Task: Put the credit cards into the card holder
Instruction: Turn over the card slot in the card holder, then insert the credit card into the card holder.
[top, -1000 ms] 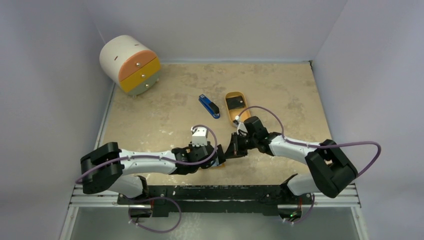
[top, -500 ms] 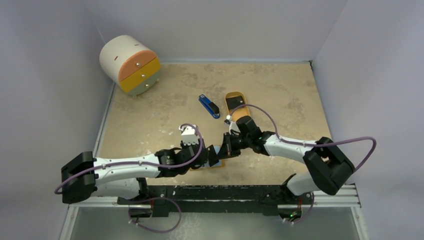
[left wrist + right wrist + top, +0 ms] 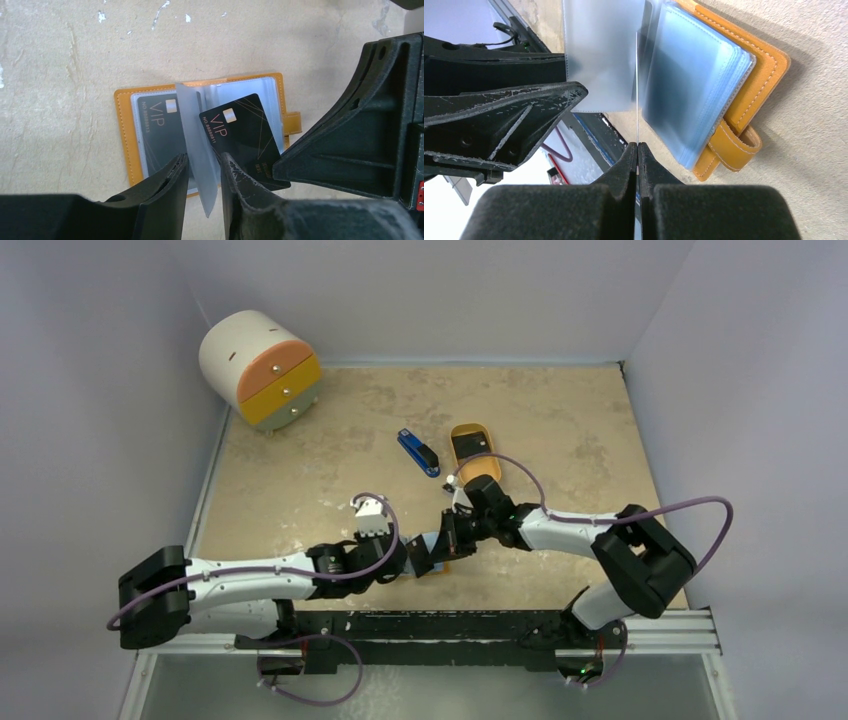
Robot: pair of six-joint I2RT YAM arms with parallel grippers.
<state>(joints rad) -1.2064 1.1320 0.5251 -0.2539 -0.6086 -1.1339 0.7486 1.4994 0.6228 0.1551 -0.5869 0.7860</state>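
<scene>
On the bench (image 3: 60, 75), the card holder (image 3: 125, 130) lies open; left claw (image 3: 202, 172), part open, straddles 1 clear sleeve (image 3: 192, 125); right claw (image 3: 637, 150) pinches 1 credit card (image 3: 240, 132) tight. Misaligned, its corner could buckle the sleeve.

card holder (image 3: 124, 135) lower edge hidden behind fingers (image 3: 162, 192), plastic sleeves (image 3: 689, 80) blurred

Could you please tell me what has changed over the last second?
Both arms shifted left: the left gripper drew back along the near edge, and the right gripper followed, still shut on the card over the open card holder. The stapler, tray and drawer unit stayed put.
</scene>
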